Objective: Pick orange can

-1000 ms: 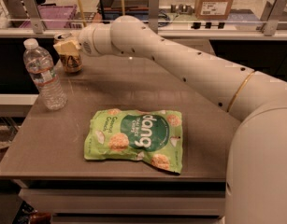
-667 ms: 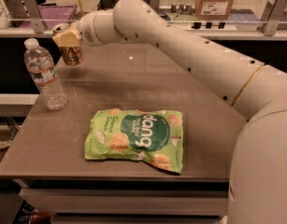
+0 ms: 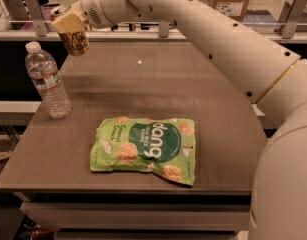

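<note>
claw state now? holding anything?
Claw: closed, holding the orange can, up by the far-left corner of the table.

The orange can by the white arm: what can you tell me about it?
The orange can is small, orange-gold metal with a dark printed design and a silver top rim. It hangs tilted in the air over the rear left corner of the table, touching only the tool, which is clamped on its upper part.
</note>
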You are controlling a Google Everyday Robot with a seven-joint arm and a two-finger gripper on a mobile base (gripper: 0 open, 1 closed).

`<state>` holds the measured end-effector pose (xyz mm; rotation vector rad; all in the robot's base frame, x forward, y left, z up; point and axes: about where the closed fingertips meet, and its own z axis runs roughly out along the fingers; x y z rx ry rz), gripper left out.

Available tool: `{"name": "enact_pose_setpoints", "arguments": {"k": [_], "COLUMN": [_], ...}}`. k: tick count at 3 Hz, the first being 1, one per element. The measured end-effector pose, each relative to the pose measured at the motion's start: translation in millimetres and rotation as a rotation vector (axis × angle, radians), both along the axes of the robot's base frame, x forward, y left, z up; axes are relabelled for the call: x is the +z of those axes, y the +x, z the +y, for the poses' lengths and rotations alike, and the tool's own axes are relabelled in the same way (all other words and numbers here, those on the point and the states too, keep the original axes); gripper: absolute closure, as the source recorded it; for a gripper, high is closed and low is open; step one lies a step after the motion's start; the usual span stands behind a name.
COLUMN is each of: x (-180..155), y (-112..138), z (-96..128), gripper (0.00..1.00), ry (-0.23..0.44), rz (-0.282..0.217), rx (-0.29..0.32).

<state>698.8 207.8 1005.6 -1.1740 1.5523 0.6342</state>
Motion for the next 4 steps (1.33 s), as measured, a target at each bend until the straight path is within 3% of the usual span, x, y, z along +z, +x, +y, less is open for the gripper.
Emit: {"name": "enact_pose_setpoints", "arguments": {"k": [3, 4], "x": [69.2, 69.2], "y": [-15.0, -15.0], "z": [4.3, 4.4], "gripper": [1.00, 1.00], "ry": [-0.076, -0.076], "rz": [-0.127, -0.127], "rx": [0.027, 0.027]}}
